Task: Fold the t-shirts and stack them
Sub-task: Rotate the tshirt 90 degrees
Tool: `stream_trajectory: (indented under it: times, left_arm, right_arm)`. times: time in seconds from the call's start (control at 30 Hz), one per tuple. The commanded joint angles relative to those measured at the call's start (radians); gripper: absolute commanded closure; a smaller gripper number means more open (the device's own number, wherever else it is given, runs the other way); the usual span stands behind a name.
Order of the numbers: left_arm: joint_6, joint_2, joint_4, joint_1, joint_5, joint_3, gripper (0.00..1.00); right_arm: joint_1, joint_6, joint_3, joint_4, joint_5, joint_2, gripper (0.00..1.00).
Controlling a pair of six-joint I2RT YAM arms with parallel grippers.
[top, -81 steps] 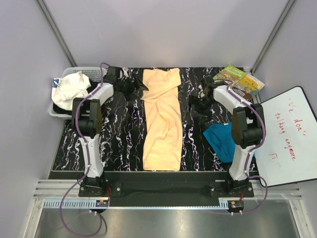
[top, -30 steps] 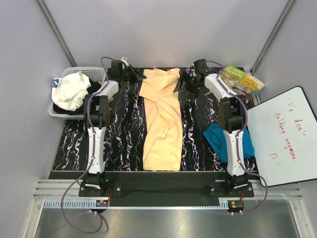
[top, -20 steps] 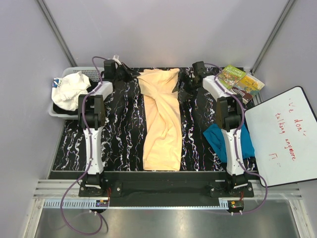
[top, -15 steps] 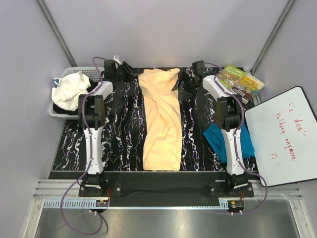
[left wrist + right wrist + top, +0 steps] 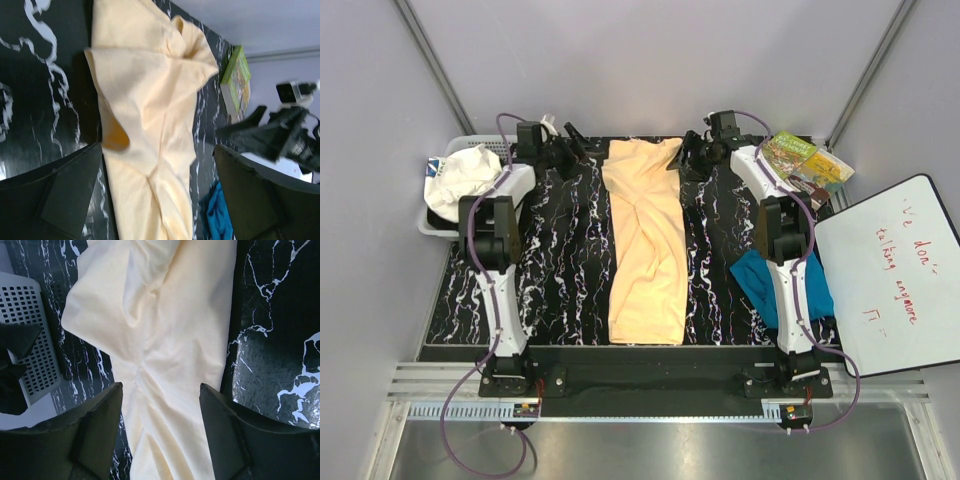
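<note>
The peach-yellow t-shirt (image 5: 648, 240) lies folded into a long, narrow strip down the middle of the table (image 5: 570, 270). It runs from the far edge almost to the near edge. Its far end is creased and bunched, with one flap turned up on the left side.

Both arms reach from their bases at the near edge straight out to the far edge, one on each side of that far end. The left arm runs along the left part of the table and its wrist turns inward. The left gripper (image 5: 576, 150) points at the shirt's far-left corner but stays just apart from it. Its fingers (image 5: 70, 195) are spread wide and hold nothing.

The right arm mirrors this pose. The right gripper (image 5: 688, 158) sits just beside the shirt's far-right corner. Its fingers (image 5: 95, 430) are apart above the cloth, with no fold pinched between them.

The teal-blue t-shirt (image 5: 760, 278) lies in a heap near the right edge, partly hidden behind the right arm.

A white basket (image 5: 510, 145) holding a crumpled white cloth (image 5: 460, 180) sits off the far-left corner. Green-covered books (image 5: 800, 160) lie at the far-right corner. A whiteboard (image 5: 895, 270) leans off the right edge.
</note>
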Motion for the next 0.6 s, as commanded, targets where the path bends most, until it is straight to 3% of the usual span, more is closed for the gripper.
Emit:
stream_trajectory:
  times: [0.0, 0.03, 0.13, 0.37, 0.57]
  left_arm:
    - [0.107, -0.244, -0.056, -0.026, 0.087, -0.147, 0.01]
    - [0.119, -0.263, -0.067, -0.040, 0.091, -0.173, 0.01]
    - [0.123, -0.333, -0.085, -0.083, 0.110, -0.299, 0.01]
    - [0.139, -0.447, -0.139, -0.258, 0.165, -0.519, 0.01]
    - [0.164, -0.553, -0.222, -0.385, 0.136, -0.677, 0.05]
  right_arm:
    - [0.001, -0.024, -0.001, 0.008, -0.031, -0.044, 0.37]
    - [0.001, -0.029, -0.004, 0.007, -0.031, -0.048, 0.57]
    - [0.010, -0.049, 0.017, -0.012, -0.025, -0.041, 0.84]
    - [0.021, -0.052, 0.345, -0.116, -0.003, 0.165, 0.87]
    - [0.029, 0.003, 0.422, -0.121, -0.054, 0.263, 0.86]
